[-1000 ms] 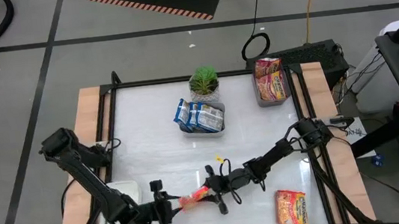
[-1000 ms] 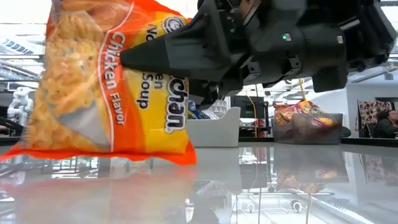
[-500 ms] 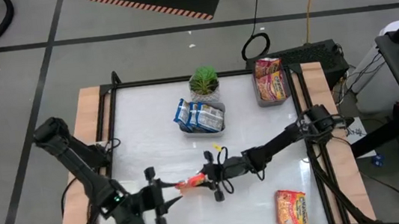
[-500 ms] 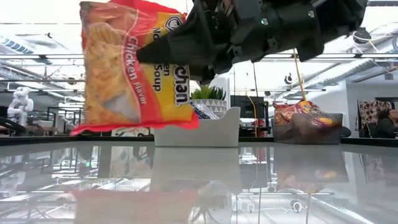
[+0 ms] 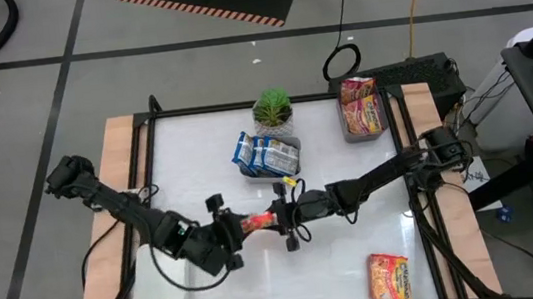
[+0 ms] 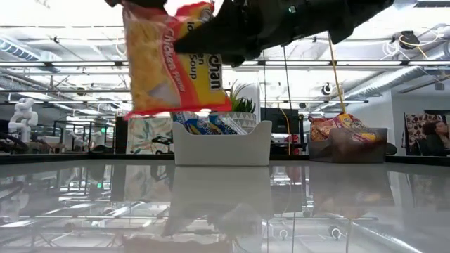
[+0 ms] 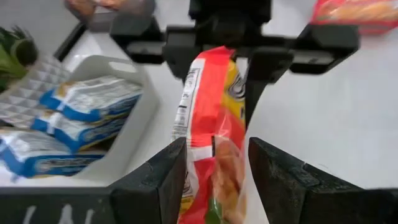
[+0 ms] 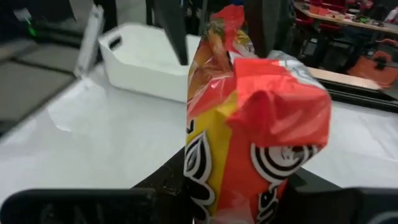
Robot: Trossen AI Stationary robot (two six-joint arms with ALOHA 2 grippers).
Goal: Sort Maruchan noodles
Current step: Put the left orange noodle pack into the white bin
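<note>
High view
Packet: an orange-red packet (image 5: 255, 221) hangs above the bench (image 5: 350, 175) near its middle, edge-on, long axis running left to right between the two grippers.
Left gripper: the left gripper (image 5: 227, 226) has its jaws around the packet's left end.
Right gripper: the right gripper (image 5: 276, 216) has its jaws on the packet's right end.
Count: blue-white packets (image 5: 265, 154) fill a white tray (image 5: 272, 176) beside a potted plant (image 5: 273, 108); their number is not clear. Pink-red packets (image 5: 361, 102) lie in a grey tray (image 5: 347, 132) at the far right corner. One more packet (image 5: 390, 278) lies flat at the near right. A second white tray (image 5: 158, 295) sits at the near left.
Surface: glossy white bench with wooden side rails, on a grey floor crossed by dark lines.

Low view
Packet: it hangs well clear of the bench, face on, lettering turned sideways, long axis close to vertical.
Room: open hall with ceiling beams; a person (image 6: 434, 137) shows at the far right.

Left wrist view
Jaws: spread, one finger (image 7: 158, 180) on each side of the packet's edge; contact cannot be told.
Packet: it runs straight away from this gripper to the right gripper.

Right wrist view
Jaws: pinching the crumpled packet end, which fills the view.
Tray: the second white tray stands beyond.
</note>
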